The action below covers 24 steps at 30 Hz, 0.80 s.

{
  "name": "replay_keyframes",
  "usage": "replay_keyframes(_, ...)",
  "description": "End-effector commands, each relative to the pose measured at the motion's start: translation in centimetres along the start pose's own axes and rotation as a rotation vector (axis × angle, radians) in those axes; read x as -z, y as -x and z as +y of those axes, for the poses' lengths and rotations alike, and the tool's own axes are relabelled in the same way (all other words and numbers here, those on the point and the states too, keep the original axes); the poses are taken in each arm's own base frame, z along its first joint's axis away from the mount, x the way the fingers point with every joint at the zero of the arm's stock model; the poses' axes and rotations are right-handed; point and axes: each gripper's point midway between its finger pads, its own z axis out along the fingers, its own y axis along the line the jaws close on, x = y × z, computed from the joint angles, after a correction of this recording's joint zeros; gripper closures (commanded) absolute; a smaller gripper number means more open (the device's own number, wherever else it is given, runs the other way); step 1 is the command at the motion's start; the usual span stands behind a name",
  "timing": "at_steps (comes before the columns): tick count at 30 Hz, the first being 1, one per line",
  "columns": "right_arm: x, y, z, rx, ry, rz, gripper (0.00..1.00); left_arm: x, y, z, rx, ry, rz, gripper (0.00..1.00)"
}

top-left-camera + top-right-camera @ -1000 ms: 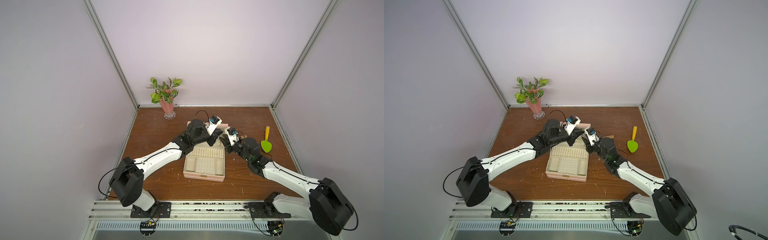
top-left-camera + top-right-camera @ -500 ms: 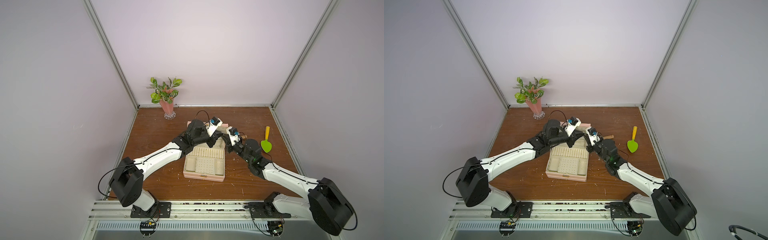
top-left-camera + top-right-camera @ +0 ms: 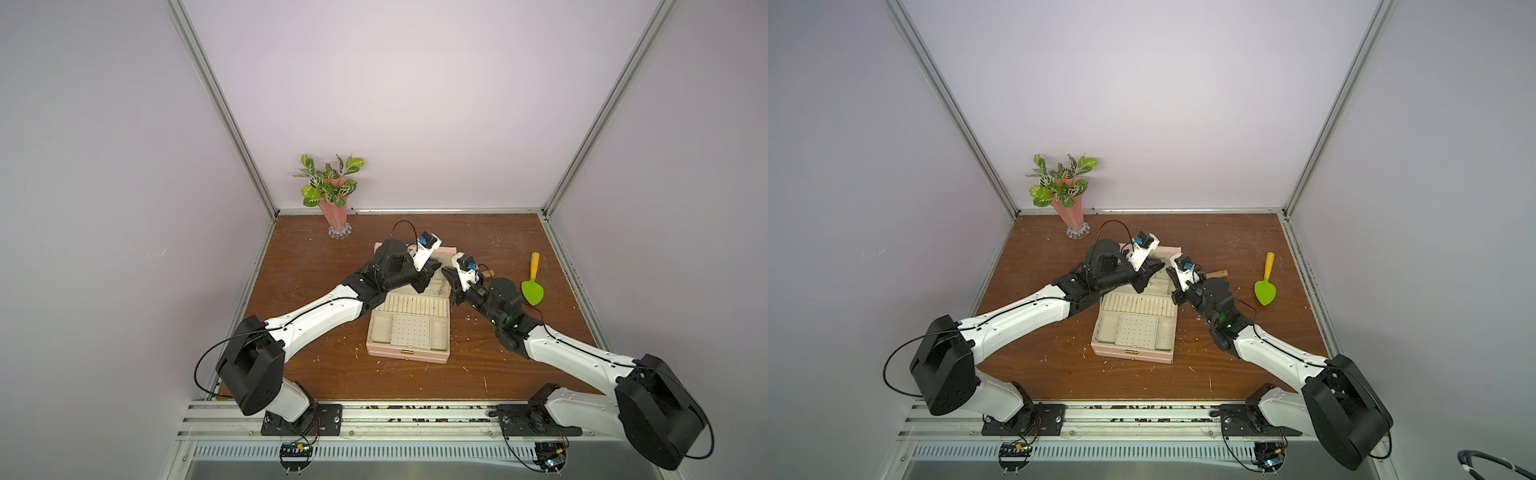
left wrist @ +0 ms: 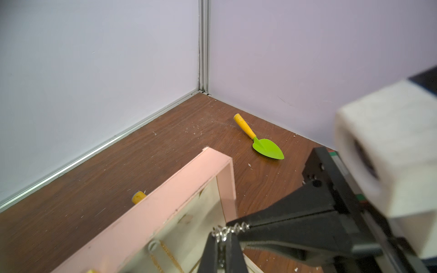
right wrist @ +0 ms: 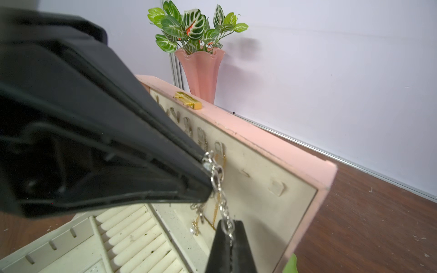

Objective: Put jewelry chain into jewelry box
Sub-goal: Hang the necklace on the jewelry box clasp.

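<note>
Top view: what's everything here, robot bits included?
jewelry box: one, pink with cream lining, open, centre.
jewelry chain: one, silvery, stretched between both grippers before the lid.
gold chains: at least two, hanging on the lid's lining.
vase: one, pink, far left corner, holding a green plant.
trowel: one, green with yellow handle, right side.
small handle: one, yellowish, behind the lid, mostly hidden.
left gripper: black, shut on the chain.
right gripper: black, shut on the chain.

Pale lilac walls (image 3: 415, 104) on three sides, aluminium corner posts (image 3: 223, 108) running up the back. Bench (image 3: 332, 374) is dark wood-grain, littered with pale specks, evenly lit.
</note>
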Motion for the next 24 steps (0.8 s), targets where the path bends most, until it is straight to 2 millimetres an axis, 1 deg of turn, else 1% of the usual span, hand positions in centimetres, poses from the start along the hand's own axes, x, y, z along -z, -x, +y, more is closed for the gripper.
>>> replay_keyframes(1, -0.5, 2.5, -0.4, -0.015, -0.024, -0.048, 1.00, 0.4, 2.2, 2.1, 0.018, 0.105, -0.060, 0.99)
replay_keyframes(5, -1.0, 2.8, -0.8, -0.023, -0.046, -0.033, 1.00, 0.2, 2.1, 3.3, 0.031, 0.169, -0.063, 0.99)
replay_keyframes(7, -1.3, 3.0, -1.0, -0.030, -0.056, -0.026, 1.00, 0.0, 2.0, 3.6, 0.034, 0.184, -0.065, 0.99)
replay_keyframes(12, -1.9, 2.8, -1.3, -0.040, -0.071, 0.002, 1.00, -0.4, 2.0, 3.6, 0.042, 0.179, -0.071, 0.99)
replay_keyframes(16, -2.2, 2.6, -1.7, -0.051, -0.091, 0.020, 1.00, -0.9, 1.6, 3.6, 0.047, 0.171, -0.060, 0.99)
replay_keyframes(19, -2.3, 2.8, -1.9, -0.058, -0.107, 0.023, 1.00, -1.2, 1.1, 3.7, 0.053, 0.175, -0.047, 0.99)
replay_keyframes(24, -2.5, 3.0, -2.2, -0.069, -0.122, 0.024, 1.00, -1.6, 0.8, 4.0, 0.062, 0.188, -0.043, 0.99)
